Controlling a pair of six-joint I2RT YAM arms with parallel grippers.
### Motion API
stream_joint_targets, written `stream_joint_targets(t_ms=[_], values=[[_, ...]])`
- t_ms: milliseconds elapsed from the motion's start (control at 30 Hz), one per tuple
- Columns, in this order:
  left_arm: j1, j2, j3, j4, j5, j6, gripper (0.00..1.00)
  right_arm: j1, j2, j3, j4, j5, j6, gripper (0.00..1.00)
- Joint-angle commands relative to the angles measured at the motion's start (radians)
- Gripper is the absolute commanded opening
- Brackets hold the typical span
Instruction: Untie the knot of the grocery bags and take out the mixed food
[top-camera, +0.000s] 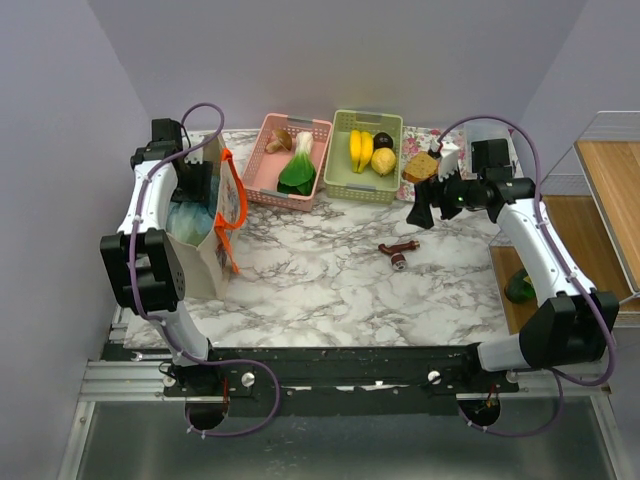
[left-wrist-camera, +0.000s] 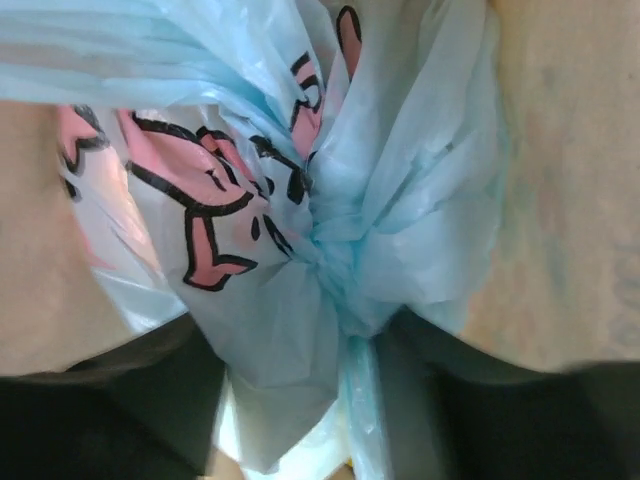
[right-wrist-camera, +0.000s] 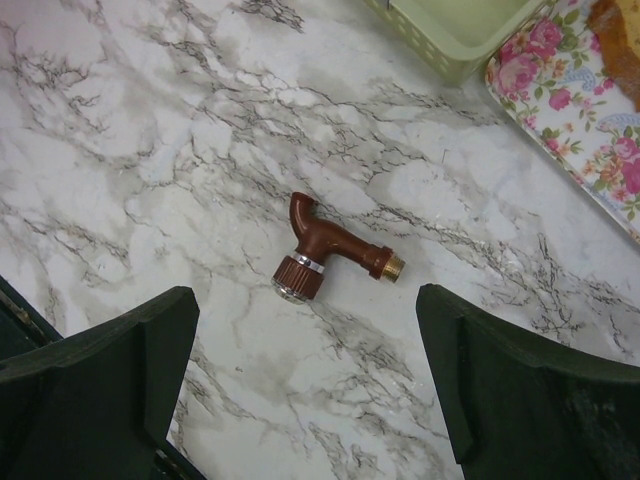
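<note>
Two arms, one working | step: taking hold of bag; knot (left-wrist-camera: 335, 265) tied atop blue bag (top-camera: 188, 218) inside tote (top-camera: 205, 262), left of table (top-camera: 330, 285) | left gripper (top-camera: 196, 185) at knot (clamped or not, cannot tell) | right gripper (right-wrist-camera: 308, 330) wide, empty | next, likely: grip knot, draw bag out
</note>
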Motion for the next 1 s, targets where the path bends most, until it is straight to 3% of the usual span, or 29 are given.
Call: stream_joint_targets(t_ms=[0, 67, 200, 400, 567, 700, 833, 967], values=[[0.007, -0.048, 0.014, 0.053, 0.009, 0.012, 0.30, -0.002, 0.022, 0.000, -0.008, 0.014, -0.018, 1.00], [0.008, -0.105, 0.029, 0.029, 0.006, -0.015, 0.00, -0.001, 0.019, -0.001, -0.003, 0.015, -0.018, 1.00], [0.043, -0.212, 0.094, -0.059, 0.067, -0.079, 0.00, -0.001, 0.014, -0.003, -0.001, 0.007, -0.019, 1.00], [0.059, -0.355, 0.218, -0.133, 0.088, -0.047, 0.00, -0.002, 0.012, 0.013, -0.001, -0.001, -0.033, 1.00], [0.059, -0.413, 0.403, -0.183, 0.142, -0.041, 0.00, 0.000, 0.008, 0.032, -0.007, -0.014, -0.042, 1.00], [0.041, -0.431, 0.567, -0.182, 0.355, -0.039, 0.00, -0.001, 0.005, 0.056, -0.008, -0.035, -0.023, 1.00], [-0.110, -0.434, 0.649, -0.199, 0.426, 0.029, 0.00, -0.001, 0.005, 0.068, 0.005, -0.046, -0.002, 1.00], [-0.383, -0.460, 0.570, -0.225, 0.402, 0.133, 0.00, -0.001, -0.001, 0.085, 0.001, -0.047, 0.008, 1.00]])
